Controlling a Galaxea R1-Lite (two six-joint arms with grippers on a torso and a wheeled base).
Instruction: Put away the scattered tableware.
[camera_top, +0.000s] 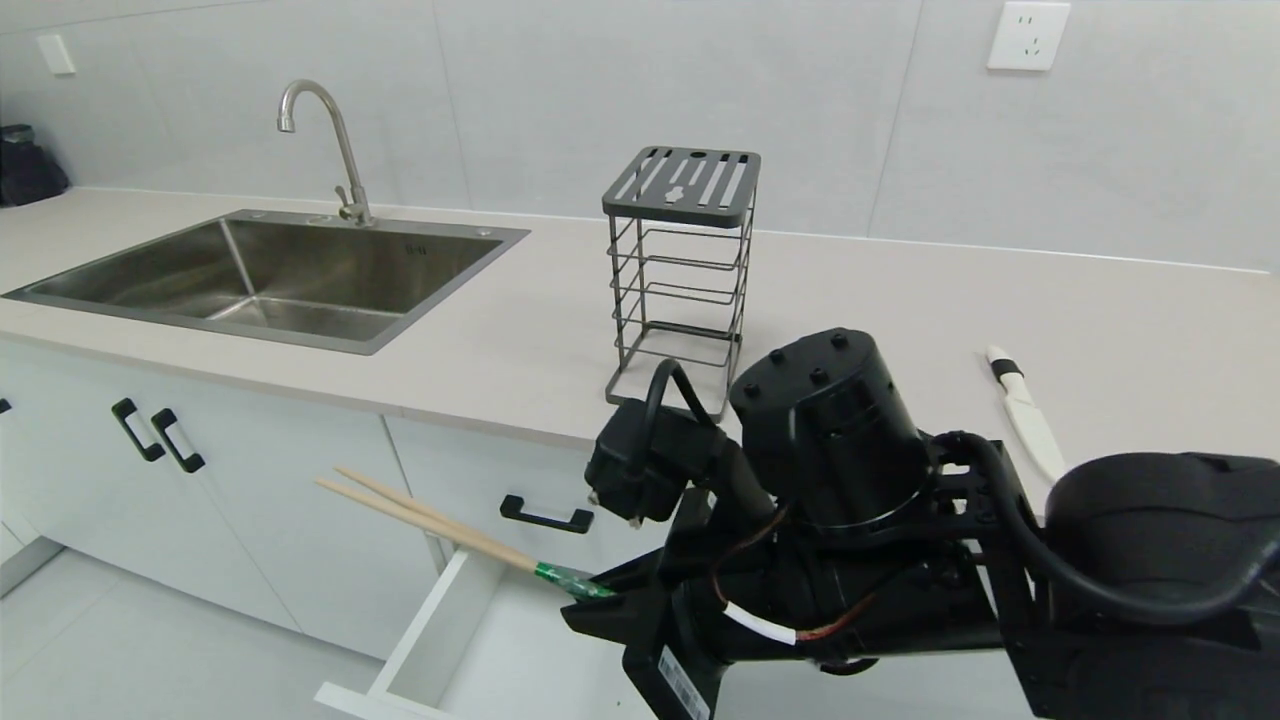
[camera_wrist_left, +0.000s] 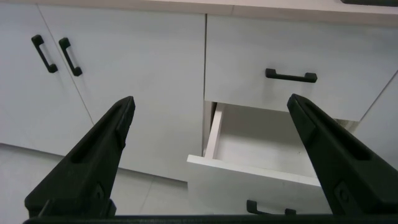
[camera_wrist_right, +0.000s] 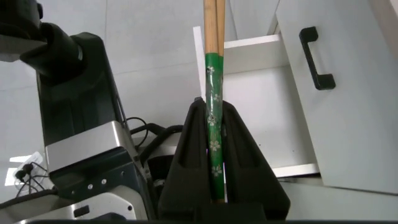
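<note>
- the right gripper (camera_top: 592, 592) is clamped on the green-wrapped end of a pair of wooden chopsticks (camera_top: 430, 515), which point left above the open white drawer (camera_top: 425, 640).
- the left gripper (camera_wrist_left: 211, 109) has its jaws spread wide with nothing between them, near the drawer.
- a white knife (camera_top: 1022, 410) lies on the counter (camera_top: 900, 330), right of the wire knife rack (camera_top: 680, 270).

The right arm (camera_top: 850, 440) lies across the lower head view from 3 o'clock toward 9 o'clock. The right gripper (camera_top: 597, 590) has its jaws clamped on a pair of chopsticks (camera_top: 430, 515) pointing to 10 o'clock. The left gripper (camera_wrist_left: 210, 106) holds its jaws spread wide apart.
</note>
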